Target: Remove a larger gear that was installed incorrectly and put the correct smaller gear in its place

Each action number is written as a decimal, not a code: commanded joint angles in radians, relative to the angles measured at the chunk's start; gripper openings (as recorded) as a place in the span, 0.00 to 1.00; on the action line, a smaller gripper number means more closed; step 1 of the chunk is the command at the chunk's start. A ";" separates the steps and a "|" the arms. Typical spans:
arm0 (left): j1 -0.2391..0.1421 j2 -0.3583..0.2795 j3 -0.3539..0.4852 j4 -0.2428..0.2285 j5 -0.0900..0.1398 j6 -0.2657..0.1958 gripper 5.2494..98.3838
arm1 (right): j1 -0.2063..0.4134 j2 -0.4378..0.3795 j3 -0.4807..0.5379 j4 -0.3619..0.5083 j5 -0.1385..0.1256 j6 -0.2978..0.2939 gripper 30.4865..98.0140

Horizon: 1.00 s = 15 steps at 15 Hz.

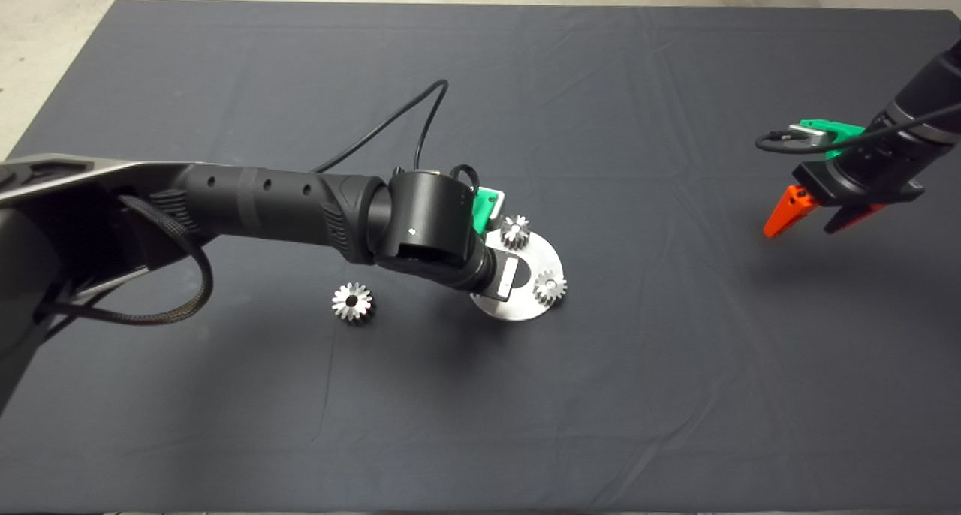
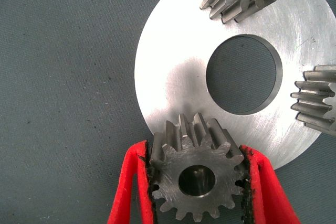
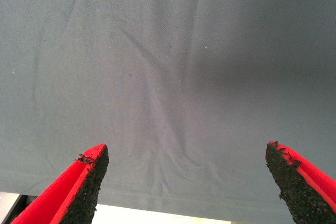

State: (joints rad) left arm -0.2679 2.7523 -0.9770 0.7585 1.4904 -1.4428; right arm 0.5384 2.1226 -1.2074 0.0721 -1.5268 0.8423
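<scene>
The larger gear lies flat on the mat, left of the round silver plate, with nothing touching it. My left gripper is shut on a smaller gear, its red fingers pressing on opposite sides of the teeth. That gear sits over the rim of the plate; in the head view the left wrist hides it. Two other small gears stand on the plate. My right gripper hovers open far to the right, above bare mat.
The plate has a large round centre hole. A black cable loops up from the left wrist. The pale floor shows beyond the mat's far left corner.
</scene>
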 commanded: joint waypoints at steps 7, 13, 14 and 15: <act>0.006 0.008 -0.019 0.016 0.127 0.049 0.25 | 0.026 0.020 -0.003 0.015 -0.095 -0.003 0.72; 0.055 0.016 -0.033 0.015 0.128 0.116 0.28 | 0.026 0.023 0.000 0.015 -0.096 -0.003 0.72; 0.055 0.014 -0.034 0.015 0.128 0.116 0.31 | 0.026 0.023 0.002 0.014 -0.096 -0.003 0.72; 0.055 0.014 -0.034 0.015 0.128 0.119 0.32 | 0.026 0.021 0.007 0.015 -0.096 -0.002 0.72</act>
State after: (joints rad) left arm -0.2229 2.7677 -1.0087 0.7923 1.4994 -1.3447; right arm 0.5406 2.1421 -1.2121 0.0726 -1.5272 0.8423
